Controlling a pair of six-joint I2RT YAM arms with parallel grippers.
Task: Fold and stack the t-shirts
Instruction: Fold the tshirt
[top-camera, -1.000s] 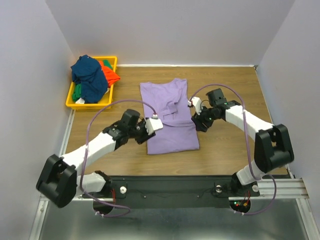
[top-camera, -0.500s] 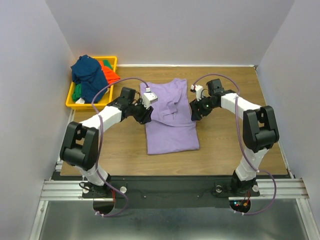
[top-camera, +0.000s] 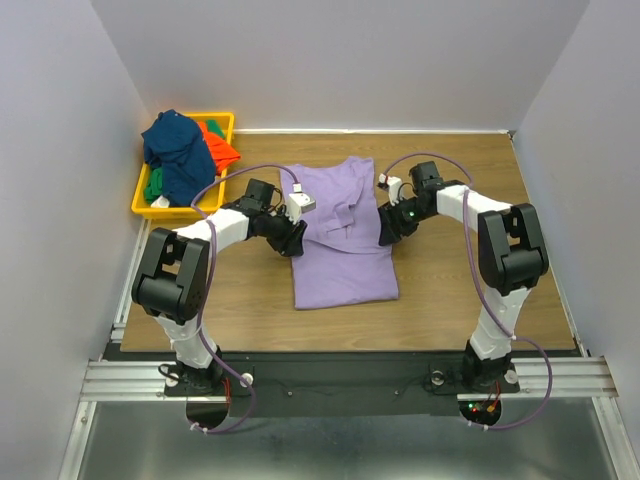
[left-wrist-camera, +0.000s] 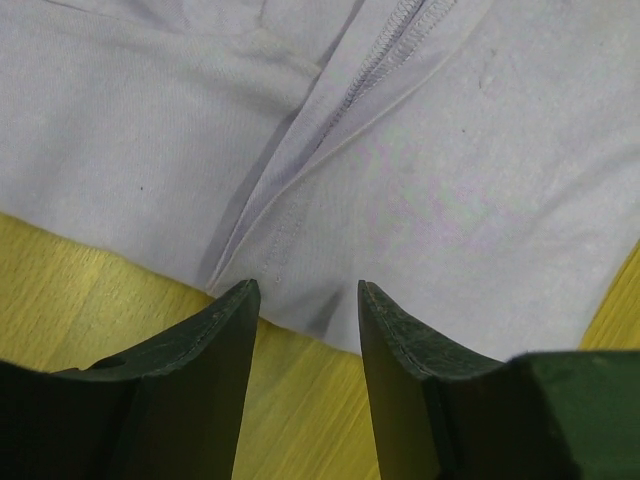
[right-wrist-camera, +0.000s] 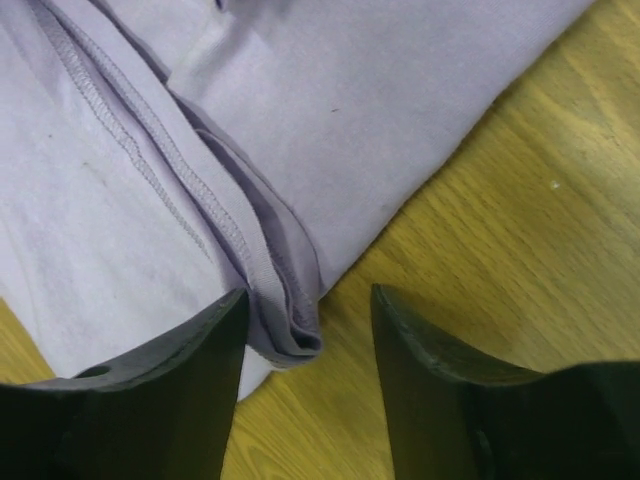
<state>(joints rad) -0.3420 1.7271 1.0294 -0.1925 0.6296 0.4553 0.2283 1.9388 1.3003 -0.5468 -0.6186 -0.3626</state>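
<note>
Currently the left end effector (left-wrist-camera: 308, 300) and right end effector (right-wrist-camera: 308, 305) gape apart at opposite edges of the centre-frame purple shirt (top-camera: 345, 255).

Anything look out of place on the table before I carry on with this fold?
Nothing damaged or spilled. The lavender shirt lies flat but slightly askew to the table edge, and its folded layers bunch a little at the right edge. The other shirts heap above the rim of the yellow bin.

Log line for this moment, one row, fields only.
lavender t-shirt: flat, part-folded | left gripper: open at left edge | right gripper: open at right edge | other shirts: in yellow bin
</note>
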